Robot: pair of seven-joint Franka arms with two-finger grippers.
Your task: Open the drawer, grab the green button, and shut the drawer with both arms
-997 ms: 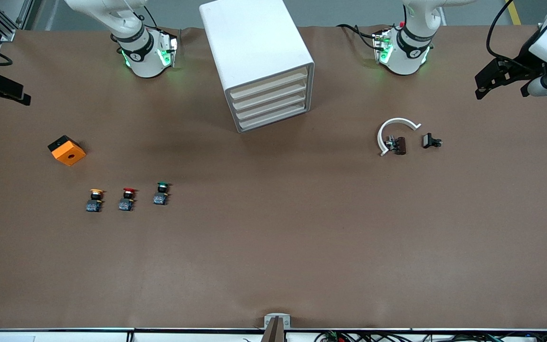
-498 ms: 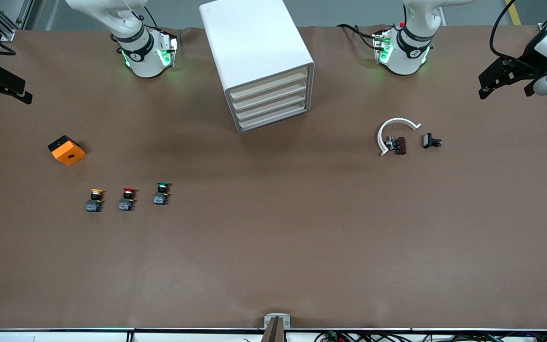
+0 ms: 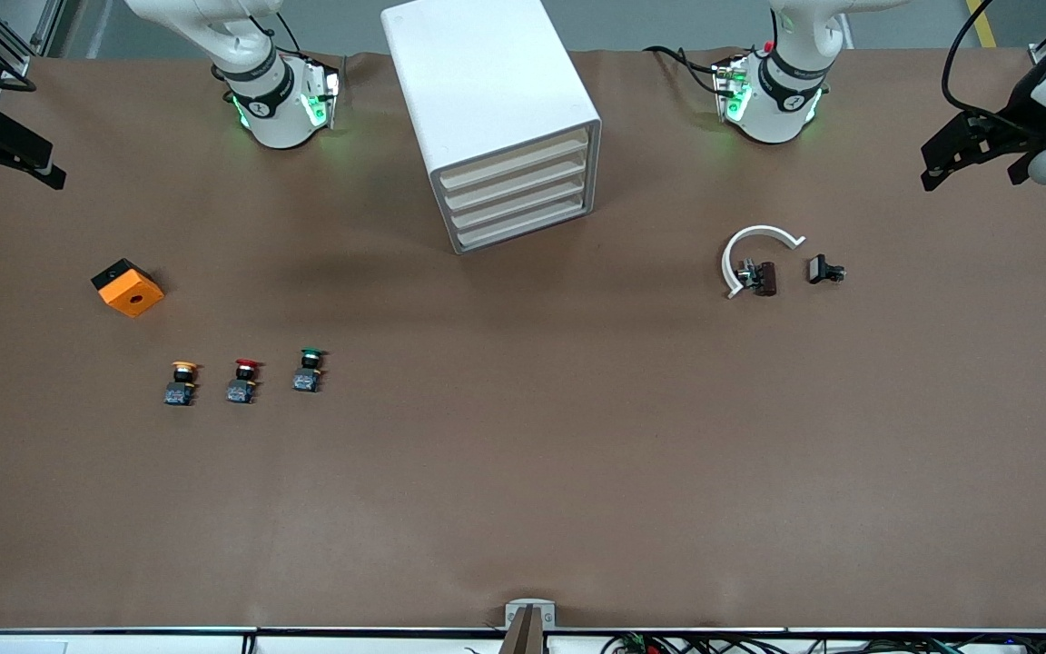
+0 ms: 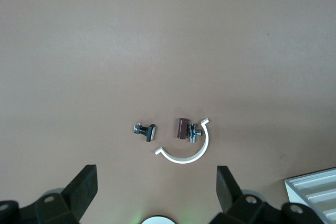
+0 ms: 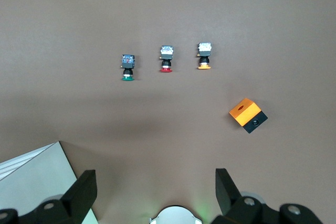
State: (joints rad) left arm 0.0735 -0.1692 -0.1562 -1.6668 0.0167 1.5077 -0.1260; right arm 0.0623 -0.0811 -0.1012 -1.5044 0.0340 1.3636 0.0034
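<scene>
Left gripper (image 3: 972,156) fingers stand wide, empty, above the desk's (image 3: 523,490) left-arm end; right gripper (image 3: 5,150) likewise at the right-arm end.

Risk: pulling the wrong 1 of 4 look-alike fronts, or dragging the unheld white box cabinet (image 3: 496,118).

The pale beige third drawer (image 3: 518,203) is shut, contents hidden.

The green-capped push button (image 3: 308,370) sits on the desk, nearer the camera.

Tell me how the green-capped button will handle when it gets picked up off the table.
The green-capped button looks rigid: a hard cap on a blocky black-and-blue body, so it should not flex. Being small, it is probably light. It lies on its side with a round cap, so a nudge may swing or roll it; squeezing the flat body sides seems safer than the cap.
</scene>
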